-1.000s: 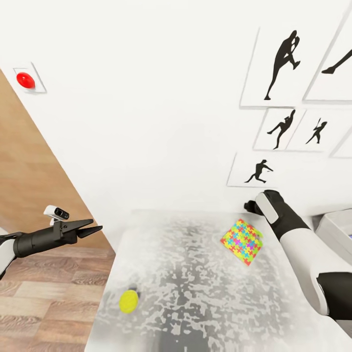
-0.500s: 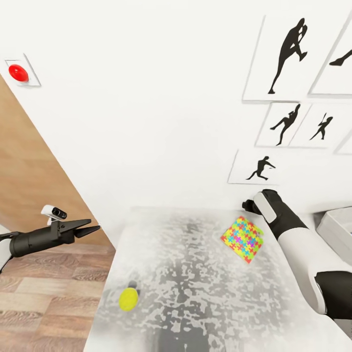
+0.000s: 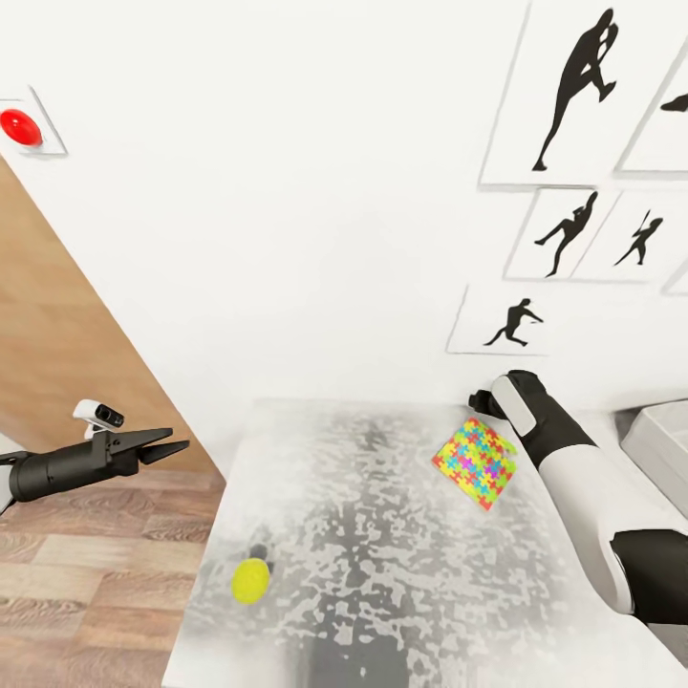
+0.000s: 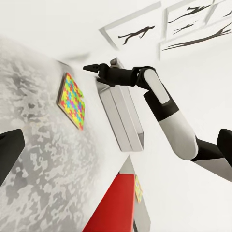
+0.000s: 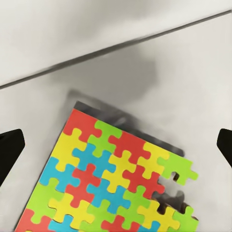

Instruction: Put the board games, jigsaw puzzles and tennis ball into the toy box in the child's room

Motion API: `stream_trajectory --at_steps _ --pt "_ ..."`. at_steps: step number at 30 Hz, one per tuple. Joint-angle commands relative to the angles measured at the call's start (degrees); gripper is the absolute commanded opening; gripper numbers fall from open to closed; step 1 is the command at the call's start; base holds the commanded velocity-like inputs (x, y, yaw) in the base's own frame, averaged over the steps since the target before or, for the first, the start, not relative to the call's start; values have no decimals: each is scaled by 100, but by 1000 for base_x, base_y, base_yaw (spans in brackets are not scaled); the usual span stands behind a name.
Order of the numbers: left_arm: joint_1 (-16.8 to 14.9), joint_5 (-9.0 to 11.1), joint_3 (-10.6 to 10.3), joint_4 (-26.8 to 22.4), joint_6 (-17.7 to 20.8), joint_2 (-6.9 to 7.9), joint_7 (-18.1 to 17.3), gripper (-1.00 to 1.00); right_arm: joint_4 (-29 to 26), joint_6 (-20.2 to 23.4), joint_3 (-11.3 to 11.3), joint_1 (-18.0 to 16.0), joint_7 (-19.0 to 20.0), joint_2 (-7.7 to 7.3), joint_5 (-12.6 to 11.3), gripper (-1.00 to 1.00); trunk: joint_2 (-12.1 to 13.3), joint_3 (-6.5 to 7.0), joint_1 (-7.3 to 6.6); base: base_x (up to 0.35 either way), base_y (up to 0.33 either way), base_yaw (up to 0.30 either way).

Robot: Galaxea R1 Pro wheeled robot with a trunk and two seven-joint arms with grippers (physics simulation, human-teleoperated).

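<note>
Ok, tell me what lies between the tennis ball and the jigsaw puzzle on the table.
Nothing: in the head view only bare mottled grey table top runs from the tennis ball to the jigsaw puzzle.

A pale grey table [image 3: 382, 573] with mottled dark reflections is seen across the lower centre of the head view, its far edge set against the white wall. A jigsaw puzzle [image 3: 475, 462] is laid flat at right of centre, near the far edge (turned diamond-wise to the frame). A tennis ball [image 3: 250, 580] is rested at lower left, close to the table's left edge. A toy box [image 3: 659, 444] is cut off at the right border.
</note>
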Motion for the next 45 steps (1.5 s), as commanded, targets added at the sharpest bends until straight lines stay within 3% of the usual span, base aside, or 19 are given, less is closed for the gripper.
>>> stream_trajectory --at_steps 1,9,18,29,45 --pt "-7 15 -12 3 25 6 -13 100 -9 14 38 -5 -53 -8 -60 100 -12 -20 3 0 0 0" --pt "-7 15 -12 5 25 6 -13 100 -17 14 36 -22 -52 -7 -60 100 -12 -95 3 0 0 0" --pt "-7 15 -12 6 23 6 -13 100 -15 12 36 -283 -71 4 -62 100 -12 -180 3 0 0 0" --pt "-7 15 -12 7 20 6 -13 100 28 7 44 -424 -95 213 -53 100 -12 -284 3 0 0 0" --pt "-7 15 -12 7 17 6 -13 100 45 5 36 -427 -96 198 -19 100 -12 -435 3 0 0 0"
